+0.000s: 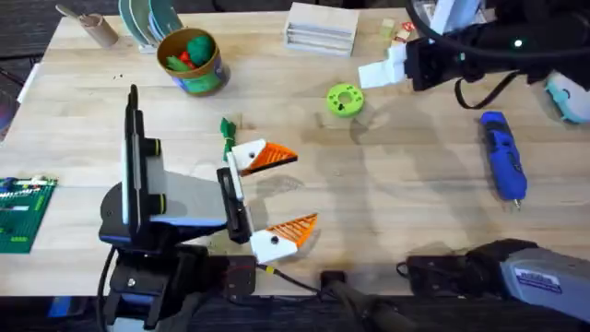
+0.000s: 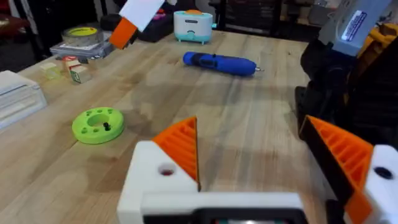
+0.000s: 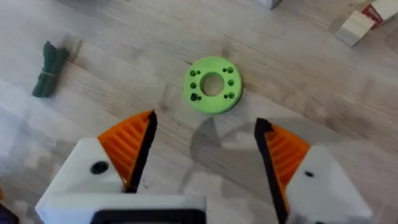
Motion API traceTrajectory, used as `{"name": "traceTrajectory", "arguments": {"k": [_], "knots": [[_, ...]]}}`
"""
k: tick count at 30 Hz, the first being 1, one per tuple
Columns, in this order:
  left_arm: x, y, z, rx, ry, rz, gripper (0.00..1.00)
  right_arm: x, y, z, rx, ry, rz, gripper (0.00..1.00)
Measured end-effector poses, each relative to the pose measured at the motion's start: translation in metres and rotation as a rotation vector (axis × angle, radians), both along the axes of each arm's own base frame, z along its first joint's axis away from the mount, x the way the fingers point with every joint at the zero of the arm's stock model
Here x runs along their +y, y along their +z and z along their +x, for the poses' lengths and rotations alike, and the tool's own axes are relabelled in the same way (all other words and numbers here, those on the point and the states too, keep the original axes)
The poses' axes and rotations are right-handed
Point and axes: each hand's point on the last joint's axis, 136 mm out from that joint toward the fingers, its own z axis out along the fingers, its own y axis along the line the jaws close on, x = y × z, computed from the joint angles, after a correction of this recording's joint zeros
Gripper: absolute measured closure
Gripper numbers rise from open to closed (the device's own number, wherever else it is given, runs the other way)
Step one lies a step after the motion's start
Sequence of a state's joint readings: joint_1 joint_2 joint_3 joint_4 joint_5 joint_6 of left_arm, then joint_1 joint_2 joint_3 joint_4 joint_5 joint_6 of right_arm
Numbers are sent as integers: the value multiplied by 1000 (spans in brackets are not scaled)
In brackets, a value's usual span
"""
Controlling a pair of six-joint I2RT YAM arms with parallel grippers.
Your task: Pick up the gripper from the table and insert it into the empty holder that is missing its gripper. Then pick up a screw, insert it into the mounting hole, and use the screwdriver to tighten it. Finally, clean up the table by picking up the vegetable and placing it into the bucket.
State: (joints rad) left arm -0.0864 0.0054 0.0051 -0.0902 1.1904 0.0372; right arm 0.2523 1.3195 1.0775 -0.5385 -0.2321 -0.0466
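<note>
Pale wood tabletop [image 1: 387, 212] carries everything, lit evenly. Far left edge: a green circuit-type board [image 1: 20, 214]. Back left, a tan tube [image 1: 89, 26] lies near some upright plates [image 1: 147, 20]; next to them stands the bucket [image 1: 192, 61] — yellow can w/ green-blue band, red and green items inside.

Left arm sits low at the front left. Its tool, the left tool [image 1: 281, 195], points right w/ both white holders [image 1: 245, 155] wearing orange ribbed tips [image 1: 277, 157]; jaws spread wide apart, nothing between them. In the left wrist view the same tool [image 2: 267, 155] is released over bare wood. The vegetable [image 1: 227, 134] — slim, dark green — lies flat on the wood just behind the far finger, close to it; can't tell if touching.

Centre back: a lime-green disc [image 1: 344, 100] w/ small holes, lying flat. Behind it a stack of clear plastic cases [image 1: 321, 28].

Right arm reaches over the back right. The right tool [image 3: 205, 155] hangs above the disc, jaws open, empty, orange pads [image 3: 127, 146] on both sides.

Right side: the screwdriver [image 1: 503, 166], bright blue, lies flat w/ bit toward the front edge, well apart from both tools. Small blocks [image 1: 398, 29] sit at the back; a pale blue-white gadget [image 1: 567, 97] at the far right edge.
</note>
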Motion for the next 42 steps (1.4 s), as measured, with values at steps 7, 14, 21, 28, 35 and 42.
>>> {"name": "traceTrajectory", "arguments": {"k": [7,14,21,28,35,42], "knots": [[0,0,0,0,0,0,8,0,-12,0,17,44,-41,10],[0,0,0,0,0,0,8,14,-52,-1,107,100,-109,10],[0,0,0,0,0,0,8,31,-84,-3,133,138,-243,10],[0,0,0,0,0,0,8,42,-99,12,96,140,-277,13],[0,0,0,0,0,0,8,47,-106,26,62,131,-275,43],[0,0,0,0,0,0,9,51,-114,32,57,132,-277,147]]}}
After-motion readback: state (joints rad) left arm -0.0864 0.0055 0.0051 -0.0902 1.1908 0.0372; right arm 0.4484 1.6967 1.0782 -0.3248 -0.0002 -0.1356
